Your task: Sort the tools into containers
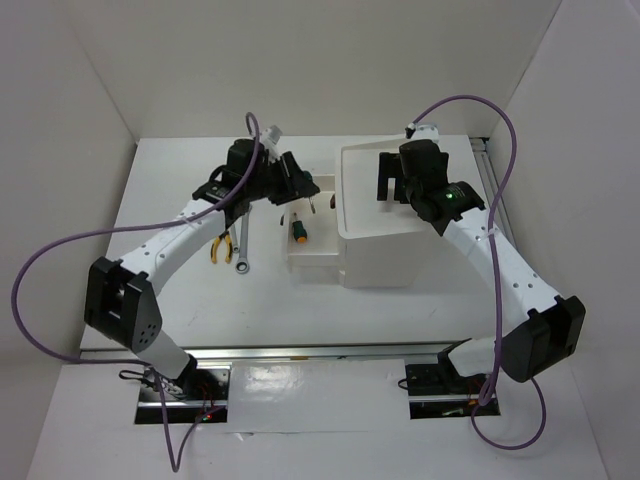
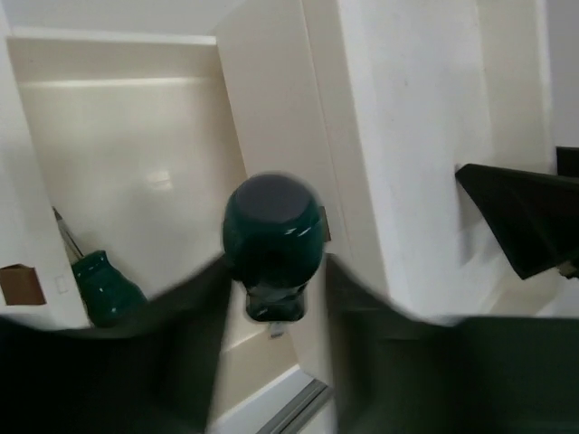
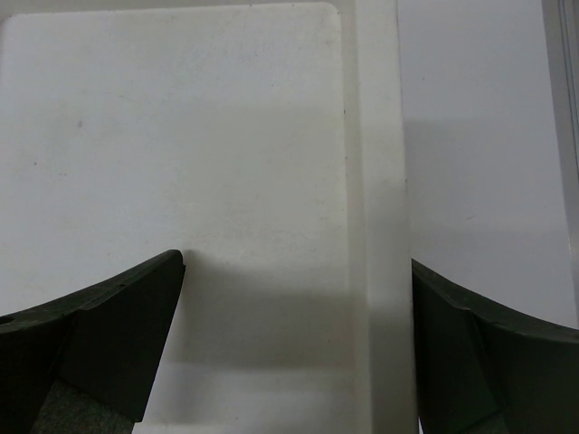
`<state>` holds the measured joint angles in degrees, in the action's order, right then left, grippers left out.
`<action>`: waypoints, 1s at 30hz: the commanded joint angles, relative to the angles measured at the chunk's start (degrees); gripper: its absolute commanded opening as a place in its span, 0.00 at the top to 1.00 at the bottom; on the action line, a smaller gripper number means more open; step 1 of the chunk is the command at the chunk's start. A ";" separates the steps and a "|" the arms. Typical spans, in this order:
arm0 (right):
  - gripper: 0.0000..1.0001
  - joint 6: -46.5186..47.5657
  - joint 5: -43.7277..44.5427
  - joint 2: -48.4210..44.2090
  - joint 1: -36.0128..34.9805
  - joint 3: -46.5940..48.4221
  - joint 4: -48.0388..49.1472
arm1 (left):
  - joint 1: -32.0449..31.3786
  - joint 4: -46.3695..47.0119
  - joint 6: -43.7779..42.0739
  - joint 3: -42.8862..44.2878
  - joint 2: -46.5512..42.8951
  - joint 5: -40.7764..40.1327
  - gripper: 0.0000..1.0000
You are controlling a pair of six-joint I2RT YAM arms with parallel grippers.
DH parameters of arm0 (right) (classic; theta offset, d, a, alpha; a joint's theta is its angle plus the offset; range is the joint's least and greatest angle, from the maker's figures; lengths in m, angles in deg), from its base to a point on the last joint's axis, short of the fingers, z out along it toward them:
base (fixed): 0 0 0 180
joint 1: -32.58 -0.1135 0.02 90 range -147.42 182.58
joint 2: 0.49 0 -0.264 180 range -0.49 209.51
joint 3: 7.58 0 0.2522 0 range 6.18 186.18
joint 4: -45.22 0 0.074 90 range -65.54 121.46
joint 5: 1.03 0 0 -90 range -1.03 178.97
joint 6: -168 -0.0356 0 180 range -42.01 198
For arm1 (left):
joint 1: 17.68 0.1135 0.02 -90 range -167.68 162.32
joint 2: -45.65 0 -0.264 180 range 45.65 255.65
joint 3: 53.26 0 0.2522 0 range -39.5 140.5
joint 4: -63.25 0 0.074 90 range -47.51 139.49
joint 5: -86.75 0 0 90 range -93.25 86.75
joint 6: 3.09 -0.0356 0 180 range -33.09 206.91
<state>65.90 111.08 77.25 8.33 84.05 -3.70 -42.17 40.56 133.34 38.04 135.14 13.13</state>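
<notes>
Green-handled screwdriver [image 2: 271, 235] up in the air now, its rounded butt end facing the left wrist camera. The left gripper [image 2: 273, 280] has its jaws partly closed and pinched on the handle from both sides. It hangs right over the open drawer [image 1: 318, 255] pulled out of the white box unit [image 1: 385, 255]. Down in that drawer lies a second green screwdriver [image 2: 104, 289], close to the wall. Over on the other side, the right gripper [image 3: 297, 271] straddles the top tray's rim, jaws spread wide, the rim between them. Out on the table [image 1: 180, 180], left of the drawer, the yellow-and-black pliers [image 1: 222, 246] and a silver wrench [image 1: 241, 252] lie side by side.
</notes>
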 commanded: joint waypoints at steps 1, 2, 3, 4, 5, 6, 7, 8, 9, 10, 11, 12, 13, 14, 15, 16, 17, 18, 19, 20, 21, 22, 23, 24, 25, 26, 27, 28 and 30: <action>0.00 0.58 -4.09 1.28 -2.47 -2.10 -8.52 | -0.47 4.78 -0.56 -0.54 0.50 -2.85 0.35; 0.00 0.58 -4.09 1.28 -2.47 -2.10 -8.52 | -0.47 5.32 -0.56 -1.07 0.51 -2.85 0.31; 0.00 0.58 -3.57 1.28 -2.47 -2.10 -8.52 | -0.47 5.32 -0.56 -1.07 1.03 -2.85 0.21; 0.00 0.58 -3.56 1.28 -2.47 -2.10 -8.52 | -0.47 5.93 -0.56 -1.68 1.03 -2.85 0.15; 0.00 0.58 -3.56 1.28 -2.47 -2.10 -8.52 | -0.47 5.94 -0.56 -1.69 1.03 -2.32 0.14; 0.00 0.58 -3.56 1.28 -2.47 -2.10 -8.52 | -0.47 5.42 -0.56 -1.69 -0.27 -2.32 0.14; 0.00 0.58 -3.56 1.80 -2.47 -2.10 -9.05 | -0.47 4.63 -1.51 -1.17 -1.24 -4.76 0.14; 0.00 0.58 -3.56 1.81 -2.47 -2.10 -9.05 | -0.47 3.23 -2.83 -0.55 -2.56 -7.65 0.14; 0.00 0.58 -3.56 1.81 -2.47 -2.10 -9.05 | -0.47 -0.44 -2.84 -0.55 -5.70 -11.16 0.16; 0.00 0.58 -3.56 1.81 -2.47 -2.10 -9.05 | -0.99 -3.52 -2.84 -0.55 -7.21 -21.12 0.20; 0.00 0.58 -3.56 1.81 -2.47 -2.10 -9.05 | -1.00 -6.34 -2.23 -0.55 -8.62 -25.91 0.27; 0.00 0.58 -3.56 1.81 -2.47 -2.10 -9.05 | -1.00 -9.06 -0.31 -1.07 -9.76 -30.92 0.36; 0.00 0.58 -3.56 1.81 -2.47 -2.10 -9.05 | -0.30 -12.48 1.53 -1.07 -11.08 -39.50 0.59; 0.00 0.58 -3.56 1.81 -2.47 -2.10 -9.05 | 0.75 -17.65 2.77 -2.46 -11.09 -42.28 0.72; 0.00 0.58 -3.56 1.81 -2.47 -2.10 -9.05 | 1.37 -19.79 5.13 -3.09 -11.09 -44.22 0.86; 0.00 0.58 -3.56 1.81 -2.47 -2.10 -9.05 | 2.16 -21.20 5.16 -3.70 -10.40 -45.11 0.99; 0.00 0.58 -3.56 1.81 -2.47 -2.10 -9.05 | 3.38 -21.83 5.16 -4.32 -8.30 -45.12 1.00; 0.00 0.58 -3.56 1.81 -2.47 -2.10 -9.05 | 3.40 -22.36 5.16 -5.19 -6.89 -45.12 1.00; 0.00 0.58 -3.56 1.81 -2.47 -2.10 -9.05 | 3.92 -22.36 4.63 -5.20 -5.31 -44.51 1.00; 0.00 0.58 -3.56 1.81 -2.47 -2.10 -9.05 | 3.92 -22.36 4.63 -5.20 -3.55 -43.72 1.00; 0.00 0.58 -3.56 1.81 -2.47 -2.10 -9.05 | 3.92 -21.23 3.24 -5.20 -0.14 -42.76 1.00; 0.00 0.58 -3.56 1.81 -2.47 -2.10 -9.05 | 3.92 -19.65 2.09 -5.20 1.46 -41.36 1.00; 0.00 0.58 -3.56 1.81 -2.47 -2.10 -9.05 | 3.92 -17.98 1.04 -5.81 2.87 -40.04 1.00; 0.00 0.58 -3.56 1.81 -2.47 -2.10 -9.05 | 3.92 -15.88 0.07 -6.60 4.01 -37.33 1.00; 0.00 1.11 -3.56 1.81 -2.47 -2.10 -9.05 | 3.92 -11.68 -1.94 -7.13 5.85 -35.47 1.00; 0.00 1.11 -3.56 1.81 -2.47 -2.10 -9.05 | 3.92 -9.90 -2.57 -7.14 6.65 -32.23 1.00; 0.00 1.11 -3.56 1.81 -2.47 -2.10 -9.05 | 3.92 -7.27 -3.88 -7.83 7.27 -29.42 1.00; 0.00 1.11 -3.56 1.81 -2.47 -2.10 -9.05 | 3.92 -4.55 -6.42 -7.84 7.97 -26.43 1.00; 0.00 1.11 -3.56 2.33 -2.47 -2.10 -9.05 | 3.40 0.13 -7.84 -7.84 9.21 -21.42 1.00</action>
<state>65.90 111.25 77.33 8.33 84.05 -3.74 -38.08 29.76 130.46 28.83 145.28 -16.83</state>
